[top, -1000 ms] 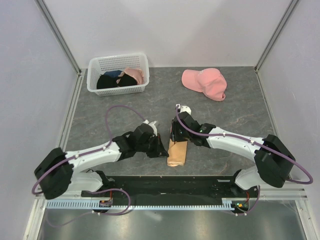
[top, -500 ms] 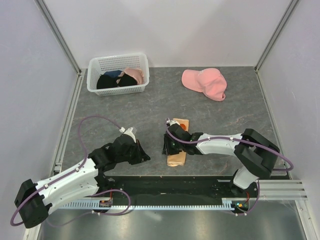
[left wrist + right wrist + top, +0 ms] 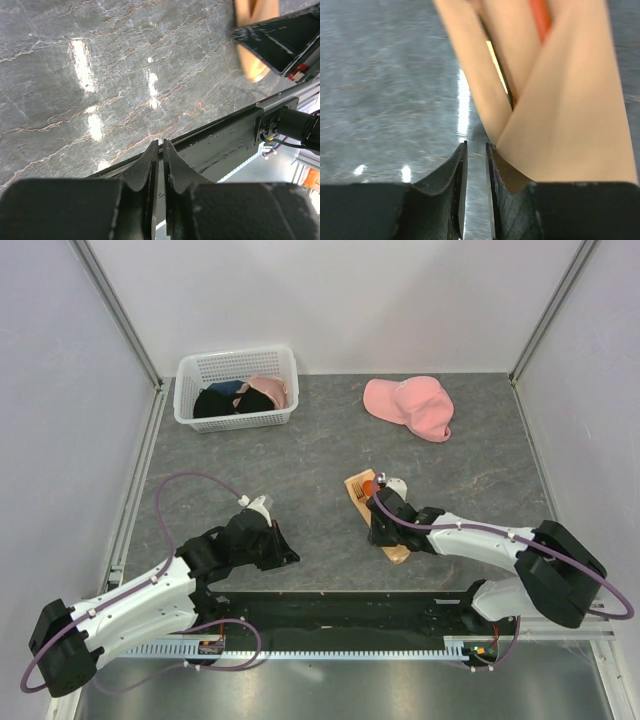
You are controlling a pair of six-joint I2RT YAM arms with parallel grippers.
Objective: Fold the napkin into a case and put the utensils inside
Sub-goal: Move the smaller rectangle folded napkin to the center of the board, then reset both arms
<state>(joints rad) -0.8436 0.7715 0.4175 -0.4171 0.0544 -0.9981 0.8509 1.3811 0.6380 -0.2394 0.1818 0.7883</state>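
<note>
The napkin [image 3: 397, 551] is folded into a narrow peach-tan case and lies slanted on the grey table, in front of the right arm. The utensils sit inside it. The spoon's orange bowl [image 3: 367, 486] sticks out at the far end, and it also shows in the right wrist view [image 3: 540, 17]. My right gripper [image 3: 374, 532] is low over the case. In the right wrist view [image 3: 476, 146] its jaws stand almost together with only bare table between them, and the napkin [image 3: 570, 125] lies against the right finger's outer side. My left gripper [image 3: 290, 557] is shut and empty, well left of the napkin, near the table's front edge [image 3: 161, 145].
A white basket [image 3: 235, 420] with dark and pink clothes stands at the back left. A pink cap [image 3: 410, 405] lies at the back right. The black front rail [image 3: 225, 145] runs close below the left gripper.
The left arm drew back to the left and low, then stayed still. The right gripper swung right, and the napkin case turned from upright to slanted, its near end going right.
</note>
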